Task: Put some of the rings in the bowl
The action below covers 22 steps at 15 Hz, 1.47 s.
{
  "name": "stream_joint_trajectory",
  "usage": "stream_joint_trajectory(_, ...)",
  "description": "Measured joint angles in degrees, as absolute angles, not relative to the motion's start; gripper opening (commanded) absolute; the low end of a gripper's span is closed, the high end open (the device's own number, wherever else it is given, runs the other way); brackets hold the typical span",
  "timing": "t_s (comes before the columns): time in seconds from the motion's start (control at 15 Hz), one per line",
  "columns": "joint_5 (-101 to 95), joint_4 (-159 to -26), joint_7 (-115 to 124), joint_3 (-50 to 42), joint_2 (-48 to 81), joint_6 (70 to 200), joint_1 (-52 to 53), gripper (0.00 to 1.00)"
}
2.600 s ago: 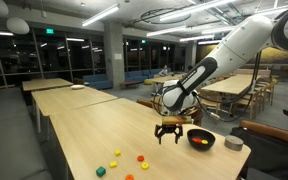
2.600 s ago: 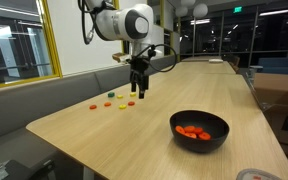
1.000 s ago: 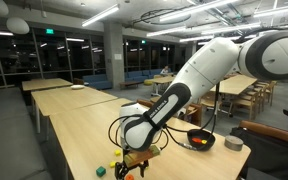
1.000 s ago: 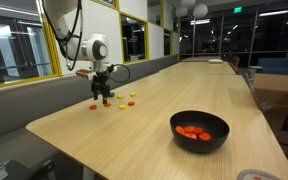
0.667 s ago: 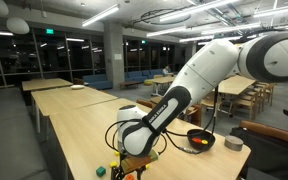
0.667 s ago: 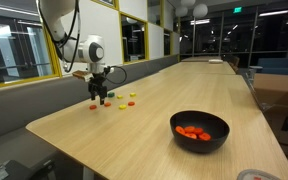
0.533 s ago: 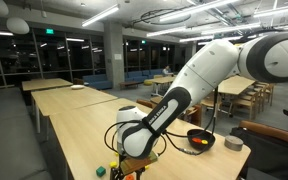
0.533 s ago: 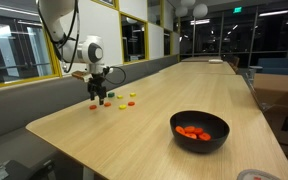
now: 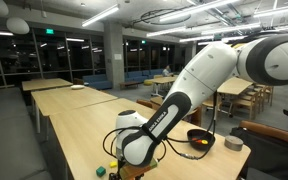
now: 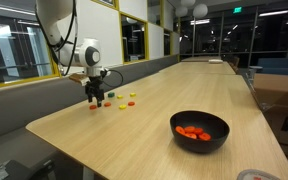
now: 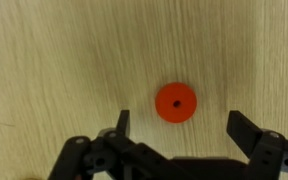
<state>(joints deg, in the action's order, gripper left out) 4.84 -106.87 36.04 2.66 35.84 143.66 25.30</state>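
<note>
Pale wooden table (image 10: 134,140) in a dim hall of similar tables — the claw (image 11: 179,122) hangs low over it, released, its jaws spread wide on either side of a red ring (image 11: 175,103) that lies flat and untouched. More rings (image 10: 125,101) lie just beside it. Well apart sits the bowl (image 10: 199,146) — orange rings (image 10: 192,132) already inside.

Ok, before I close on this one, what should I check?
1. Hand open: ok, fingers spread wide.
2. Red ring between the fingers in the wrist view: ok, roughly centred.
3. Nothing else inside the grasp: ok, only tabletop around the ring.
4. Hand low enough to pinch the ring: cannot tell.
5. Bowl upright with room: ok, few rings inside.
</note>
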Motion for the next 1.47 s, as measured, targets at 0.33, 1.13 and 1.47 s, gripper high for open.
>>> stream_joint_trajectory(0.33, 2.88, -107.36, 37.43, 2.26, 35.92, 143.69, 26.07, 1.0)
stream_joint_trajectory(1.13, -1.17, -108.55, 41.09, 1.95, 35.92, 143.87, 26.94, 1.0)
stream_joint_trajectory(1.47, -1.24, -108.66, 41.48, 1.95, 35.88, 144.63, 26.94, 1.0)
